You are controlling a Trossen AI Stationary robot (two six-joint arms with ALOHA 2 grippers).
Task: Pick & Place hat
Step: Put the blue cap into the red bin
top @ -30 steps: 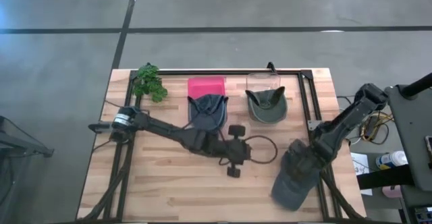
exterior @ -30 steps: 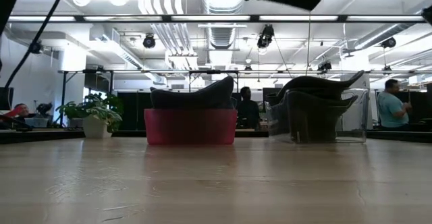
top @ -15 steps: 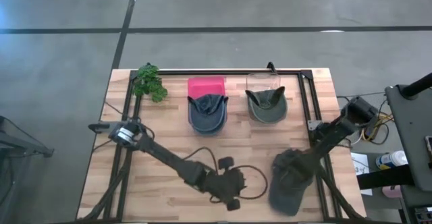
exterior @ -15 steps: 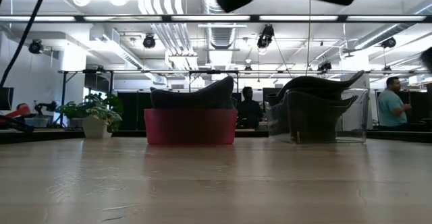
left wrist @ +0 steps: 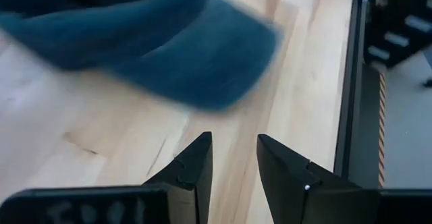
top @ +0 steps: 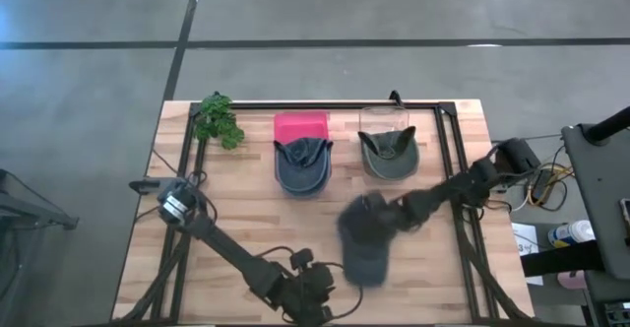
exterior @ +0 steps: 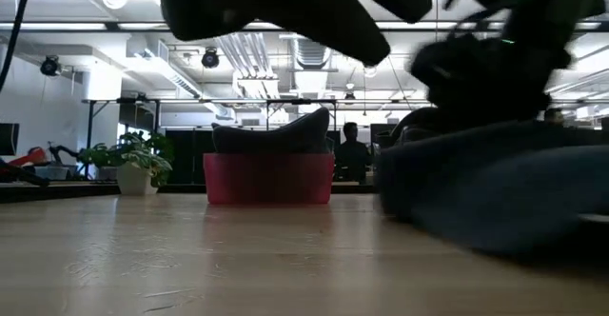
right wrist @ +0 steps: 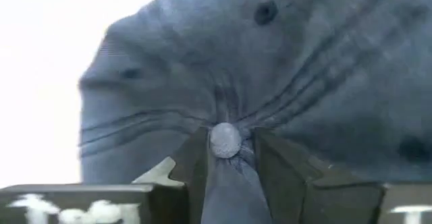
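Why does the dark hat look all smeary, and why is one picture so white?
In the low view the dark hat is smeared because it is moving close to the camera. In the left wrist view its brim is blurry too. In the right wrist view bright light washes out the background behind the hat.

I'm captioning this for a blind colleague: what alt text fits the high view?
Seen from above, the right gripper holds a dark blue cap over the middle of the wooden table. The left gripper sits near the front edge. At the back, a red bin and a clear bin each hold a cap.
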